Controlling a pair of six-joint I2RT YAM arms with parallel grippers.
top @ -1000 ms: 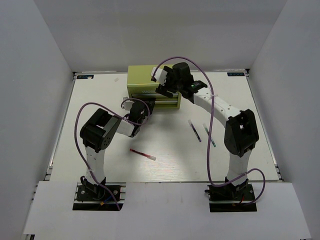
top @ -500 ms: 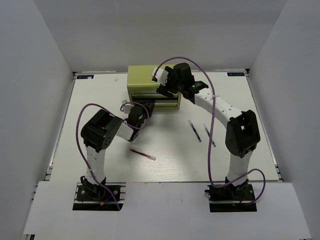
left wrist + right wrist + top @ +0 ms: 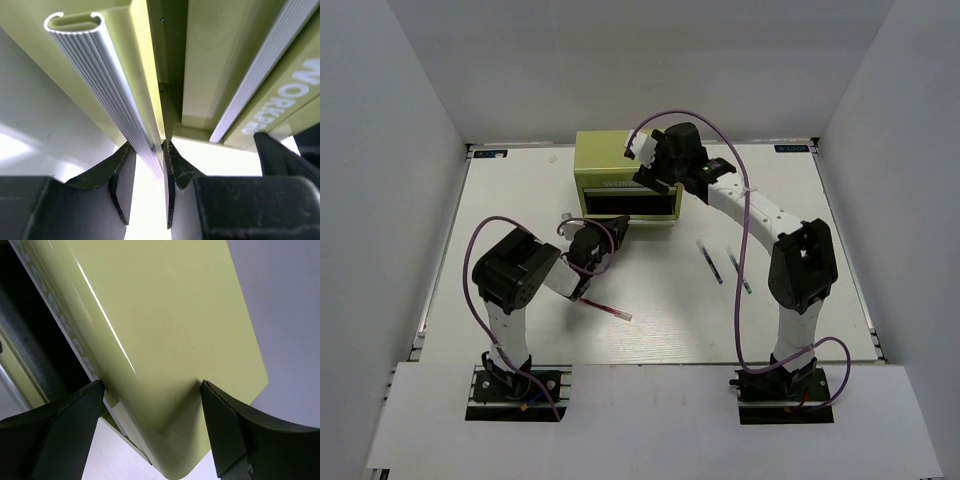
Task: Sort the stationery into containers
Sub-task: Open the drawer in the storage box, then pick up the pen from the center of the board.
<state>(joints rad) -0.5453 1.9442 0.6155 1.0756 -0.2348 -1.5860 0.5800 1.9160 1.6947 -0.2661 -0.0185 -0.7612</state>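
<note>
Your left claw (image 3: 147, 167) is pinched tight on the ribbed handle (image 3: 107, 85) of a drawer (image 3: 630, 203). Going by the top view it's toward the handle's left end. The drawer shows its dark inside, so it's at least partly out. Your right claw (image 3: 152, 390) is spread wide over the top corner of the cabinet (image 3: 610, 160), which looks like bracing to me.

The cabinet sits mid-table toward the far side. My guess is painted sheet metal: stiff, slick, and not heavy enough to stay put when you tug, so that top hand matters. The ribs should give decent bite, but holding off-centre could skew the drawer on its slides. Nearer the middle would pull straighter imo.

The red pen (image 3: 605, 308) lies flat on the table (image 3: 520, 200) right by your left arm. The two dark pens (image 3: 709, 260) are side by side, front-right of the cabinet. They'll likely be light, hard and rolly, so pinch across mid-barrel. I can't see the fatter markers anywhere
</note>
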